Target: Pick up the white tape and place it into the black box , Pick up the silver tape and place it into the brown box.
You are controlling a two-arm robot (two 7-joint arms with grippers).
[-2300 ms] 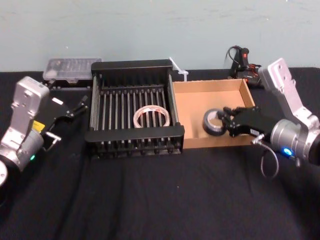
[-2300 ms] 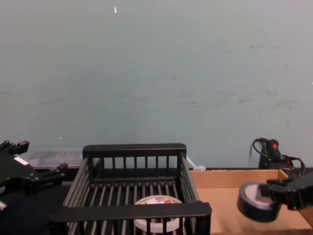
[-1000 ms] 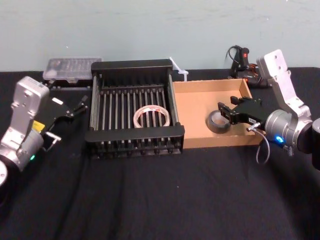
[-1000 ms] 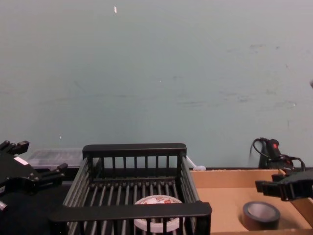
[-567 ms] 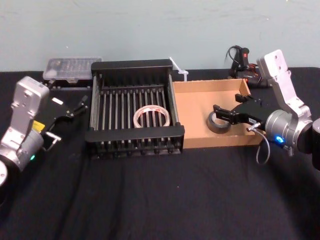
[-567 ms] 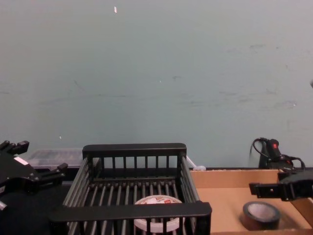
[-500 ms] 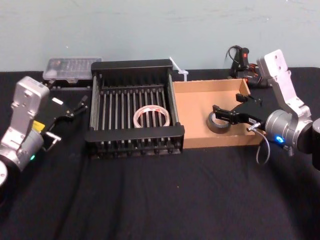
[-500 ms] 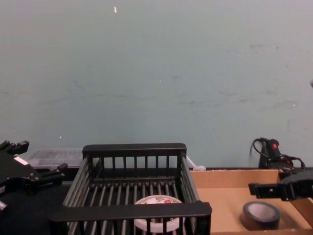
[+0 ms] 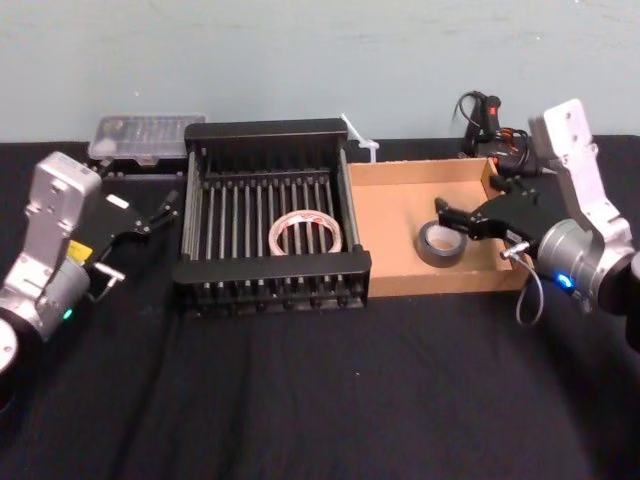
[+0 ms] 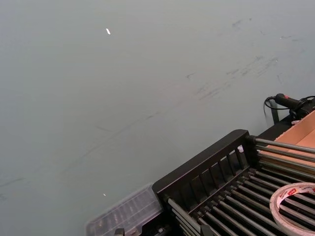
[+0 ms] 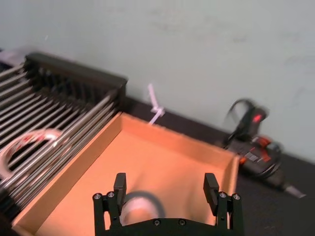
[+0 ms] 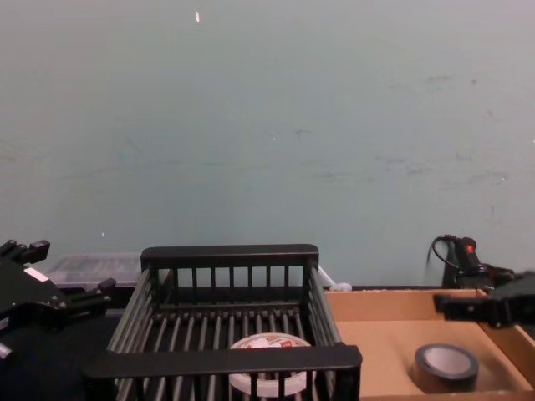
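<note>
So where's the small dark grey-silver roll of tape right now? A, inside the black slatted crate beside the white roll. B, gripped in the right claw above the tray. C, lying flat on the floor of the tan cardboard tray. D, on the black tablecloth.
C: the dark grey-silver roll of tape lies flat on the floor of the tan cardboard tray, and the right claw is open above it, not touching.

silver tape (image 9: 437,244) in brown box (image 9: 400,279)

The right gripper (image 9: 468,208) is hovering at centre right, fingers spread wide (clearest from its wrist); the left gripper (image 9: 140,235) is idling at middle left, seemingly parted.
</note>
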